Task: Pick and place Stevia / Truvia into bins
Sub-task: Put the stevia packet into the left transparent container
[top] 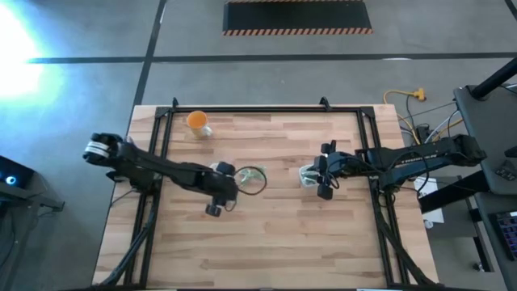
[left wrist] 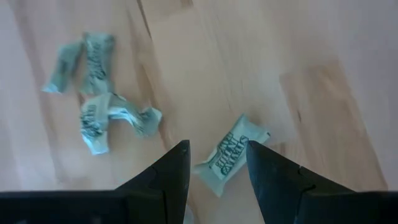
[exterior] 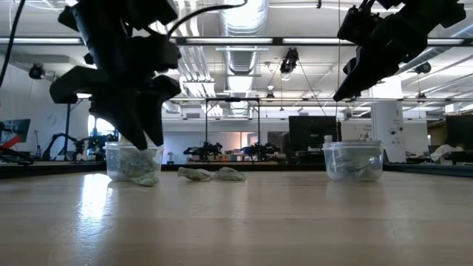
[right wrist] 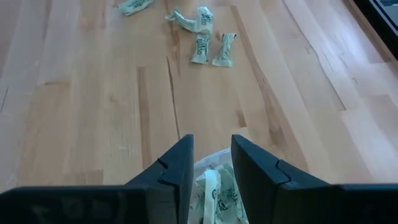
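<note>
A butcher-block table (top: 266, 234) seen from above, with two dark robot arms reaching in from either side. An orange cup (top: 197, 121) stands near the far left corner, well apart from everything else.

The left gripper (top: 222, 190) hangs over the table's middle left, just beside the left bin (exterior: 133, 162), a clear tub with sachets already inside. The arm's dark bulk hides part of this bin from above and in the low view. In the left wrist view the fingers (left wrist: 173, 180) stand a moderate gap apart, holding nothing. A single Stevia sachet (left wrist: 230, 155) lies flat on the wood between and just beyond the fingertips, its long axis running diagonally. Near it lies a cluster of crumpled sachets (left wrist: 93, 112), bent and overlapping, pointing several ways.

The right gripper (top: 325, 179) hovers directly over the right bin (exterior: 353, 161), right of centre. Its fingers (right wrist: 177, 171) are narrowly parted and empty, with sachets in the bin (right wrist: 214, 186) visible between them.

In the low view, two loose sachets (exterior: 211, 174) lie on the table between the bins, nearer the left one.
</note>
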Robot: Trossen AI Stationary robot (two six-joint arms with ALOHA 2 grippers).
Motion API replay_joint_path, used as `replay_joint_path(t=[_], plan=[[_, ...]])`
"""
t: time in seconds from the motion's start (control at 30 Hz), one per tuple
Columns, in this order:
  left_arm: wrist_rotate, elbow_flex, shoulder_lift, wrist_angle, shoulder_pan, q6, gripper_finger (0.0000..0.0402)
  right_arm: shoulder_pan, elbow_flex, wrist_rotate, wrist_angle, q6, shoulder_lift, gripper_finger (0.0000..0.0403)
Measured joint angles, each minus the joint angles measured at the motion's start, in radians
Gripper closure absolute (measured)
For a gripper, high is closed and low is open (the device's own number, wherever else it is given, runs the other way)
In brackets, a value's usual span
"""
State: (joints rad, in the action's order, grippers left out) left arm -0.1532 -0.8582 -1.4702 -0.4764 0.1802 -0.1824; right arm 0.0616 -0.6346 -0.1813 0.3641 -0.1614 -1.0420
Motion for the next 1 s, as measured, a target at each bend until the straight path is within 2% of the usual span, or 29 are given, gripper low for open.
replay_joint_path(t=[0.3, 1.0], plan=[[0.045, -0.06, -0.14, -0.039, 0.0, -0.017, 0.026, 0.0, 0.0, 0.002, -0.003, 0.005, 0.0, 0.0301], [0.045, -0.027, -0.191, 0.023, 0.0, -0.012, 0.0261, 0.0, 0.001, 0.002, -0.021, 0.007, 0.0, 0.032]])
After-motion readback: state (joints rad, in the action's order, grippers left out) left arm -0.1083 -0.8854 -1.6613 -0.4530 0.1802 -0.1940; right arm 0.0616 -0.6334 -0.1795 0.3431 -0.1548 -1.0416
